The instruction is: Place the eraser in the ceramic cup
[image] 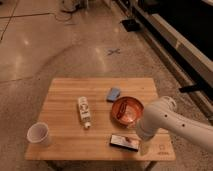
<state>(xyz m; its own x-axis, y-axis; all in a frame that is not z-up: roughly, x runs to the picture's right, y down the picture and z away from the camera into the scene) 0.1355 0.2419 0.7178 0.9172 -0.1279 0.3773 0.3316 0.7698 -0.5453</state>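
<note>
The eraser, a flat black block with a white face and red stripe, lies flat near the table's front edge, right of centre. The ceramic cup is small and white and stands upright at the front left corner, far from the eraser. My white arm reaches in from the right and bends down over the front right of the table. Its gripper hangs open just past the eraser's right end, low over the wood, with nothing held. The arm hides most of the gripper.
An orange-red bowl sits just behind the eraser, beside the arm. A small blue block lies behind the bowl. A white tube-like bottle lies mid-table. The wooden table stands on a polished floor.
</note>
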